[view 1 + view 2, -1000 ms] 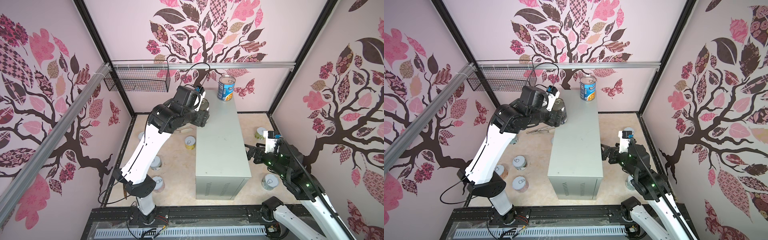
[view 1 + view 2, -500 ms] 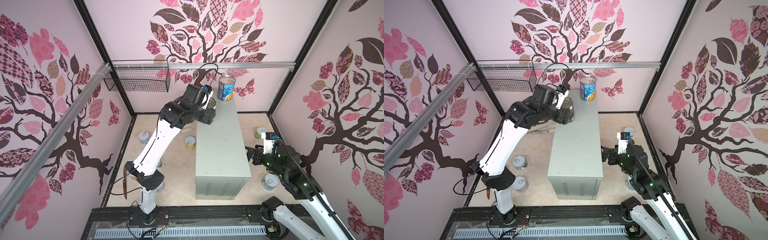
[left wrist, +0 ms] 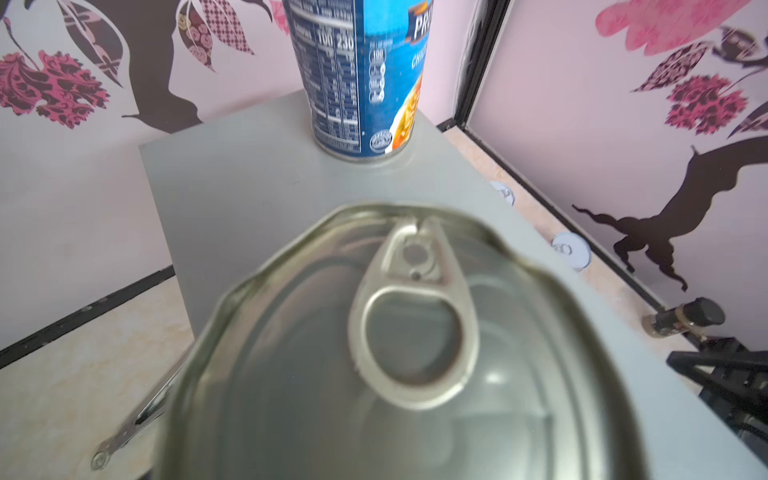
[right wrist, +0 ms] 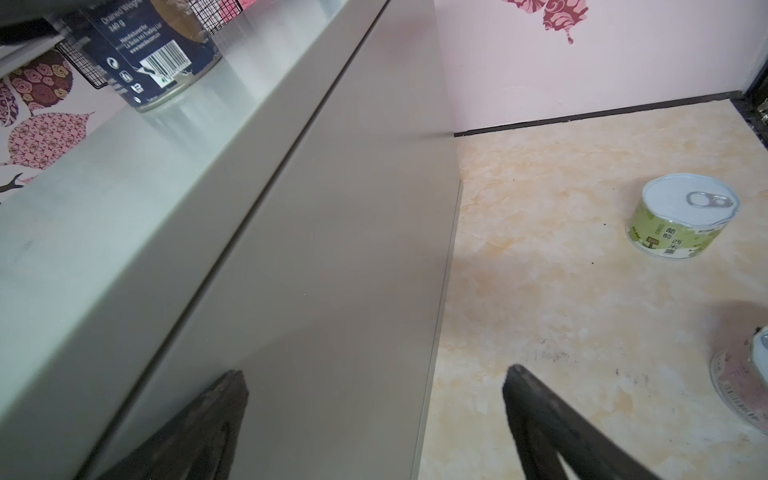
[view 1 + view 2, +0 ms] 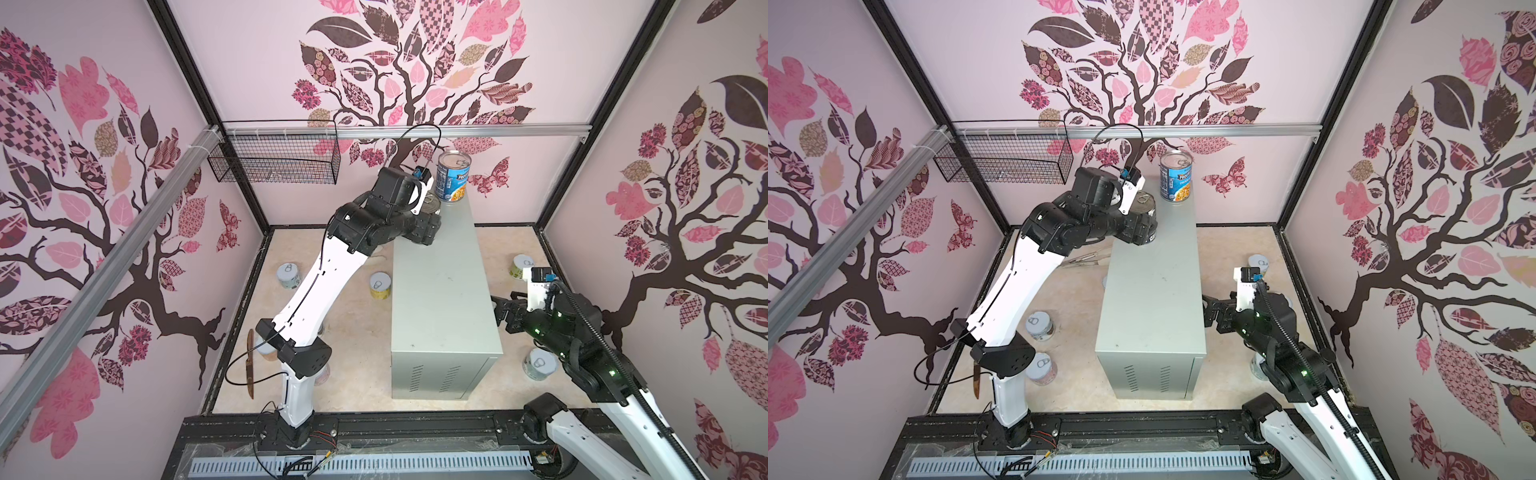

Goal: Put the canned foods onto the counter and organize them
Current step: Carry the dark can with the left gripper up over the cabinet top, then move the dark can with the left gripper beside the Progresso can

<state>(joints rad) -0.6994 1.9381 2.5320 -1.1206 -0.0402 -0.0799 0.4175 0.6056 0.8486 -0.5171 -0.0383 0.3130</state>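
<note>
At the far end of the tabletop (image 5: 444, 299), a pale grey-green metal box, the left end effector (image 5: 432, 214) reaches around a dark navy-label can (image 5: 1147, 210). The can stands near a blue-label can (image 5: 453, 176) at the back edge, with a gap between them. The fingers are hidden behind the can and the wrist, so it cannot be told whether they clamp it or have let go. In the right wrist view the navy can's base appears to rest flat on the top.

Both tall cans stand upright, long axes vertical and pull-tab lids facing up. The blue can's front label faces the open length of the tabletop. Pairing the two tall tins at the back likely keeps like with like and leaves the bare stretch toward the vented end for the rest.

The tabletop's own long axis runs from that vented end to the rear wall. The right end effector (image 4: 374, 374) hangs low beside the box's side wall, fingers spread wide and holding nothing. It is probably waiting there for a pick from the short cans (image 4: 681, 216) upright on the marbled floor (image 5: 361, 353). Metal tongs (image 5: 1084, 259) lie on the floor on the opposite side.
</note>
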